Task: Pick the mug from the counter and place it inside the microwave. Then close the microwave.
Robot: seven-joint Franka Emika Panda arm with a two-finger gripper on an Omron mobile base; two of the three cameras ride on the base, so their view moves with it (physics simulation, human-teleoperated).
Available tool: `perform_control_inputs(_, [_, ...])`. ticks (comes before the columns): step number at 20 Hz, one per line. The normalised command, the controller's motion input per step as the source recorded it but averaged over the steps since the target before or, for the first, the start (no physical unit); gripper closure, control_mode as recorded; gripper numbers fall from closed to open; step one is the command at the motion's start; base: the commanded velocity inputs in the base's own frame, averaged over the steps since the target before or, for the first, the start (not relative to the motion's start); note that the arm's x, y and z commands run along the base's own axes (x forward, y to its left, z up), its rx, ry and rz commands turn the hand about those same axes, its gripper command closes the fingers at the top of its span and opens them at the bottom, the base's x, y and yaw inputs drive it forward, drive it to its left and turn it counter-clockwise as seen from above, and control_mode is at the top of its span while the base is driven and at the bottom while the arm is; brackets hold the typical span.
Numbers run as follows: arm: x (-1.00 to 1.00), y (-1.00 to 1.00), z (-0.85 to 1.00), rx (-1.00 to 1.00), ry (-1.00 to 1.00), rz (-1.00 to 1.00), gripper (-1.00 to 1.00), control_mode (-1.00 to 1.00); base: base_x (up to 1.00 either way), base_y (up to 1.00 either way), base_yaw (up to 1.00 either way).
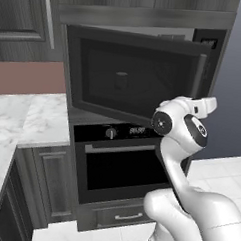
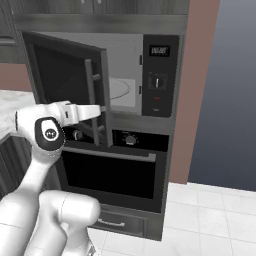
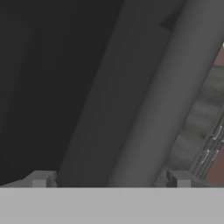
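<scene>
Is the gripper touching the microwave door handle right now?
Cannot tell. In the hand view the handle runs between the fingertips, but neither contact nor a gap shows plainly.

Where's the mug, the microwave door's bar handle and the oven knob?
Small pale mug (image 1: 121,81): left base view, its side seen through the door window.
Grey vertical bar handle (image 2: 89,90): right base view, mid-bar.
Dark round oven knob (image 2: 131,140): right base view, its face.

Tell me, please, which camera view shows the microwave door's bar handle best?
The right base view: the handle stands whole on the open door, its mounts visible, with the pincer beside it. The hand view gives a blurred close-up of the bar between the fingertips. The left base view shows it from the front.
</scene>
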Motion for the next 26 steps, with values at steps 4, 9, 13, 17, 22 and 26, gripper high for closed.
perform_control_inputs(4, [0.39,-0.16,0.00,0.00,0.01,0.00,-1.00,-1.00,0.00,0.00,0.00])
perform_control_inputs(9, [0.44,-0.13,0.00,0.00,0.00,0.00,-1.00,-1.00,0.00,0.00,0.00])
perform_control_inputs(13, [0.43,-0.15,0.00,0.00,0.00,0.00,-1.00,-1.00,0.00,0.00,0.00])
perform_control_inputs(17, [0.44,-0.11,0.00,0.00,0.01,0.00,-1.00,-1.00,0.00,0.00,0.00])
perform_control_inputs(22, [0.41,-0.07,0.00,0.00,0.00,0.00,-1.00,-1.00,0.00,0.00,0.00])
perform_control_inputs(26, [0.35,-0.07,0.00,0.00,0.00,0.00,-1.00,-1.00,0.00,0.00,0.00])
